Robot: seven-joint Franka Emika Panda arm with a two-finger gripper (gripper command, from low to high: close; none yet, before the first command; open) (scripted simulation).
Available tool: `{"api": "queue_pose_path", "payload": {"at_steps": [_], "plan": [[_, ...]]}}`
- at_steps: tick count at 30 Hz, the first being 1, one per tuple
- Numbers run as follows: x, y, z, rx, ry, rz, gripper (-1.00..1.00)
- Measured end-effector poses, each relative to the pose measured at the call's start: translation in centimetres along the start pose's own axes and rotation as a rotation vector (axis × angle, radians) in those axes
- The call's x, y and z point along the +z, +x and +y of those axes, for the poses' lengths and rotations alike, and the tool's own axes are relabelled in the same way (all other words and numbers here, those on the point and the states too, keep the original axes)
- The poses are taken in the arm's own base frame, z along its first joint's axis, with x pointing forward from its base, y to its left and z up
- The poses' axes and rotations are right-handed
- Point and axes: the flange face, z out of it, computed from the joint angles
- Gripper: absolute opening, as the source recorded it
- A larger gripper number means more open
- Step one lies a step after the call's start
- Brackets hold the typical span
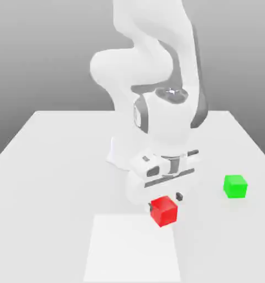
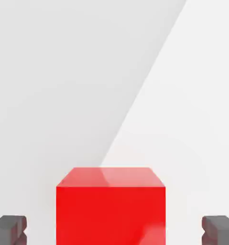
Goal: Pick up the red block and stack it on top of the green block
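Observation:
The red block (image 1: 164, 210) rests on the white table near the front, directly below the hand. In the hand view the red block (image 2: 110, 206) lies between the two dark fingertips (image 2: 10, 229), with a gap on each side. My gripper (image 1: 164, 202) is open, low over the block and straddling it without touching it. The green block (image 1: 235, 186) sits on the table toward the exterior view's right, apart from the red one.
The white table (image 1: 57, 166) spreads all around. A lighter rectangular patch (image 1: 131, 249) marks the table's front. The robot's white arm and base (image 1: 151, 83) rise just behind the red block.

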Motion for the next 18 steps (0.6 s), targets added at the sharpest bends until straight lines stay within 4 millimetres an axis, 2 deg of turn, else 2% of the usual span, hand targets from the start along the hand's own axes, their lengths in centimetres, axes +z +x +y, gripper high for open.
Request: {"api": "queue_pose_path", "payload": {"at_steps": [7,15,18], "plan": [[0.1,0.0,0.0,0.001,0.000,0.000,-1.00],[-5.6,0.0,0.0,-0.003,-0.001,0.000,-1.00],[-6.8,-1.4,-2.9,-0.149,0.000,0.002,-1.00]]}}
